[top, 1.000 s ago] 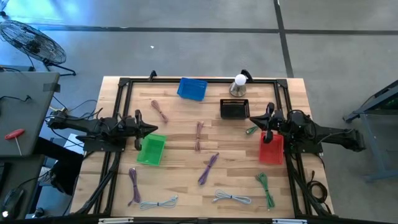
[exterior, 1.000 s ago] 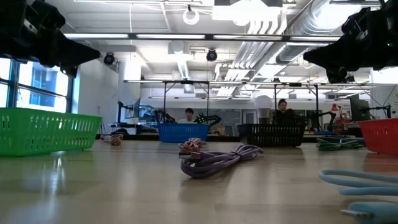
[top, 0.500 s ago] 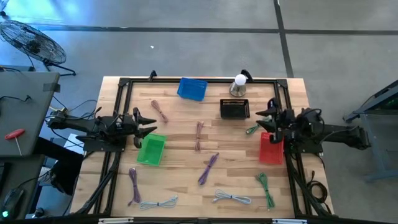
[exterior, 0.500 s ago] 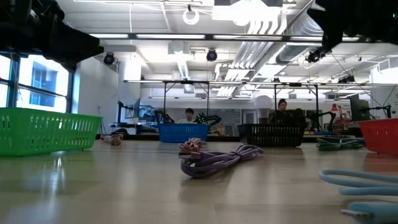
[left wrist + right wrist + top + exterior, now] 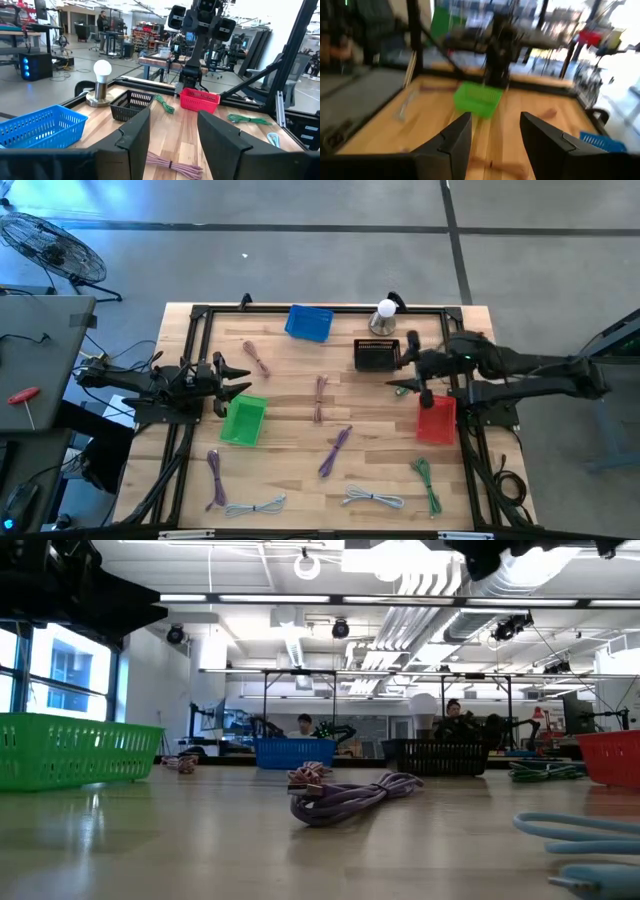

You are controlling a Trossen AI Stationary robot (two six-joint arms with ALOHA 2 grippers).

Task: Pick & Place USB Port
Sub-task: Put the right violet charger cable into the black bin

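Swung inward from above red basket (image 5: 435,420): right claw (image 5: 409,366), fingers spread, empty, now beside black basket (image 5: 377,355). Left claw (image 5: 235,380) parted over green basket (image 5: 243,421). Reach stage; next, descent onto green cable lying beside black basket. USB ends indiscernible.

Two dark, matte arms of jointed black segments. Black cables trailing along each. Broad, flat, angular black fingers (image 5: 134,137) on each hand.

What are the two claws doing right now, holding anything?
Left gripper: open, empty, beside the green basket.
Right gripper: open, empty, near the black basket.
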